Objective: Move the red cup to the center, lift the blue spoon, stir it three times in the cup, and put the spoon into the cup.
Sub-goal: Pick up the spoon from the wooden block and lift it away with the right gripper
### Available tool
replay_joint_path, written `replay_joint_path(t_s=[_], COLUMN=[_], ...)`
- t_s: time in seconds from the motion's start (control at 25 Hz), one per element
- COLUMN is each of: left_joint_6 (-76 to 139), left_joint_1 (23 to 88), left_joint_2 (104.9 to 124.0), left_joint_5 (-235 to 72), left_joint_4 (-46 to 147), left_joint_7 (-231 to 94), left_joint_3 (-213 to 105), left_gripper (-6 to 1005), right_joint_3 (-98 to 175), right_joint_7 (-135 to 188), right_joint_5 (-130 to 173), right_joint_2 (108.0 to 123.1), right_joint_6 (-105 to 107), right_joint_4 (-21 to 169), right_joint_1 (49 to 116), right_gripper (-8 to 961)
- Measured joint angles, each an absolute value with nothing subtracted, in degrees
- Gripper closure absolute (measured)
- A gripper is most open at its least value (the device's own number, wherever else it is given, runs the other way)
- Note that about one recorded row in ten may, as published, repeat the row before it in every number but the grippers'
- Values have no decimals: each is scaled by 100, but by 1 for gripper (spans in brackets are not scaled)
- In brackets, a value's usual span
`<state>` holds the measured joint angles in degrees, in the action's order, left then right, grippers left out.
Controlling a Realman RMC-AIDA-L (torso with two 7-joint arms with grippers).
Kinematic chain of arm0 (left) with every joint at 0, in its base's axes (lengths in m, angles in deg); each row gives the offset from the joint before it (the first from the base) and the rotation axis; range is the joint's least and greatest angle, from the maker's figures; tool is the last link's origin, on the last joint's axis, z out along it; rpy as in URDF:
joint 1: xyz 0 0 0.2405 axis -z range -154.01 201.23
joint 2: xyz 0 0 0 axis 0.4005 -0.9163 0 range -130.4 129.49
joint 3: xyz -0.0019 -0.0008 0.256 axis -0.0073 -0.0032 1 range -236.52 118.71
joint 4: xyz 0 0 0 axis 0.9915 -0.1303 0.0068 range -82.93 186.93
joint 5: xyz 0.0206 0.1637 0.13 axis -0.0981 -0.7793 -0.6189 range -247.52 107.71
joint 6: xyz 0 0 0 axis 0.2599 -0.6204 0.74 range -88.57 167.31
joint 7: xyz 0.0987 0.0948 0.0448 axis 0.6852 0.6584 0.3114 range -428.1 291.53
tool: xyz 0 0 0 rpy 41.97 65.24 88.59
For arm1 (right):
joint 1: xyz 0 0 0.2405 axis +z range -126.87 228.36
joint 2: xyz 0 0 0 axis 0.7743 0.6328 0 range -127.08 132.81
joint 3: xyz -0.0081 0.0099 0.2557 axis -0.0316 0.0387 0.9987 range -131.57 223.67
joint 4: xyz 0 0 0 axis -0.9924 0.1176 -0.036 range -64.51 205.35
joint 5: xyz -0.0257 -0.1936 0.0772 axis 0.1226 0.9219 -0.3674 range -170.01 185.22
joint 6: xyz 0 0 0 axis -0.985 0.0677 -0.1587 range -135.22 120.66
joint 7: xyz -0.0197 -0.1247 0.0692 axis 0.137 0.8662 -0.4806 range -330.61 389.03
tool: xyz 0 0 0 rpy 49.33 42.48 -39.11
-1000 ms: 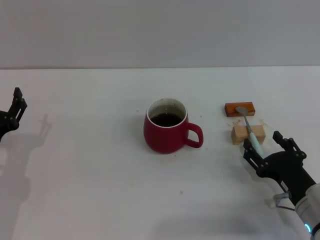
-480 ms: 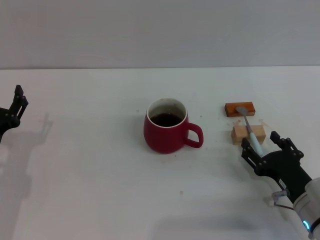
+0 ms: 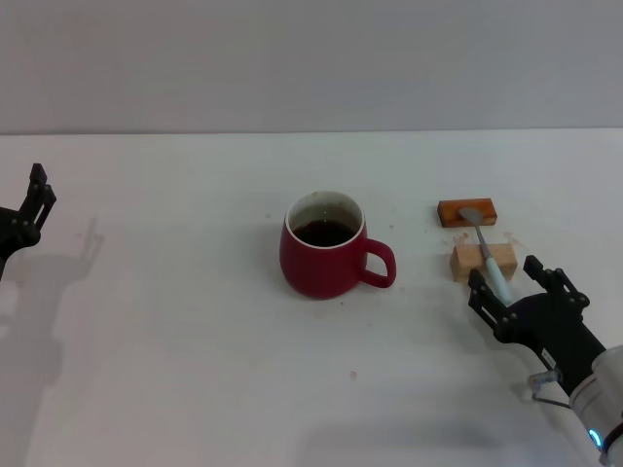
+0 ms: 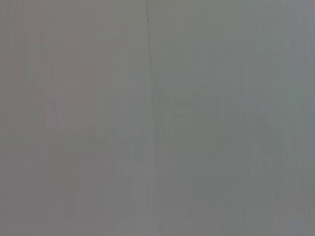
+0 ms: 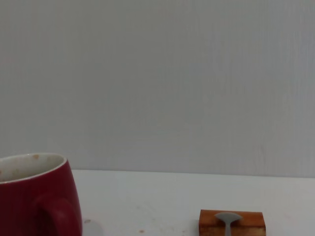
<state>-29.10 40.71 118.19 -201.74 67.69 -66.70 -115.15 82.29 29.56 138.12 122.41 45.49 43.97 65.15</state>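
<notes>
Left claw [image 3: 29, 209] parked at far left edge, fingers spread. Red cup [image 3: 324, 246] at frame centre on white tabletop [image 3: 175, 321]. Blue spoon [image 3: 487, 255] right of centre, across orange-brown block [image 3: 467, 211] and pale block [image 3: 482, 260]. Right claw [image 3: 521, 290] lower right, open around spoon handle's end.

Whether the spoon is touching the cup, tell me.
Apart. The head view shows bare table between the cup and the spoon, which lies across two blocks beyond the handle side.
</notes>
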Motion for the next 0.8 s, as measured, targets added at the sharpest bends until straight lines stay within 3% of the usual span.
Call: replay_joint_path(t_s=[0.8], left_joint_6=[-2910], left_joint_1=[4084], left_joint_2=[11811], left_joint_5=[-20185], left_joint_4=[6765], left_joint_7=[-6670], left_joint_3=[-11489], left_gripper=[144], right_joint_3=[8135], right_joint_7=[2859], right_joint_5=[13796], right_joint_2=[12248], right_joint_6=[4501], right_joint_4=[4361], right_joint_1=[6454], right_gripper=[204])
